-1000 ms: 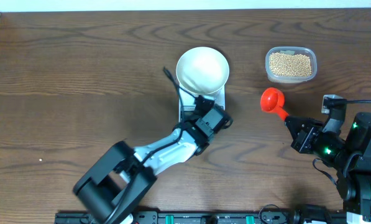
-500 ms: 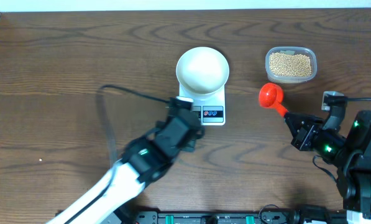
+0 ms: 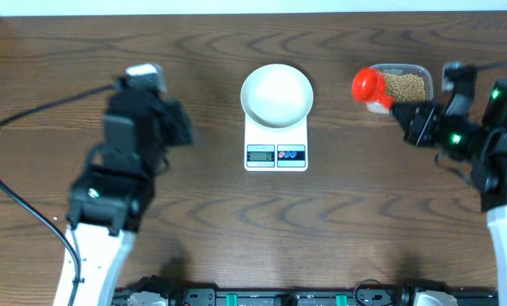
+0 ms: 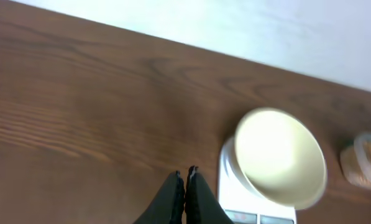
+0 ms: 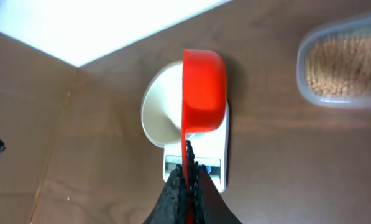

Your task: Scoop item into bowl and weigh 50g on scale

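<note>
Right hand [image 5: 187,177] grips the red scoop [image 5: 204,90] by the tub [image 5: 302,62]. Dip into the beans [image 5: 343,62], lift level. Left hand [image 4: 186,177] closed, empty.

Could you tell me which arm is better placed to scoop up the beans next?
Right: the right end effector holds the red scoop at the tub of beans. The left end effector is shut, empty, and well left of the scale.
</note>
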{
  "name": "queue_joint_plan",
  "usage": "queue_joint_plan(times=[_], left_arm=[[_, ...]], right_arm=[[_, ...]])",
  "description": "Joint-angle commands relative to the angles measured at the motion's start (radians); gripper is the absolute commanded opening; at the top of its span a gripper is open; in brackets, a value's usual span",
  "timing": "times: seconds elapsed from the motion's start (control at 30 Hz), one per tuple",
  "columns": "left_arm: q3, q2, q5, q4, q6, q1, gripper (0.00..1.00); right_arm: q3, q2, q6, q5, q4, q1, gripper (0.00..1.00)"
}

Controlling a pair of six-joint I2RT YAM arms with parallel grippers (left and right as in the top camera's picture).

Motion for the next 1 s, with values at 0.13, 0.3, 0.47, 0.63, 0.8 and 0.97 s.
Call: queue_joint_plan(times=[0.13, 0.3, 0.47, 0.63, 0.8, 0.97], left_arm=[[0.051, 0.142, 0.159, 0.024, 0.04, 0.177, 0.07], [0.119, 0.23, 0.211, 0.035, 0.033, 0.183, 0.07], [0.279, 0.32, 0.265, -0.028, 0.037, 0.182, 0.07], [0.355, 0.365, 0.294, -0.093, 0.093, 0.182, 0.07], [0.355, 0.365, 0.5, -0.228, 0.235, 0.182, 0.07], [0.354, 0.365, 0.518, -0.428, 0.449, 0.151, 0.07]], right_arm=[[0.145, 0.09, -0.058, 0.166, -0.063, -0.004, 0.01], [0.18, 0.105, -0.018, 0.165, -0.048, -0.004, 0.01], [0.257, 0.132, 0.046, 0.165, -0.096, -0.004, 0.01], [0.36, 0.182, 0.043, 0.205, -0.196, -0.003, 0.01], [0.428, 0.219, 0.043, 0.248, -0.265, -0.003, 0.01], [0.428, 0.219, 0.039, 0.312, -0.289, -0.003, 0.01]])
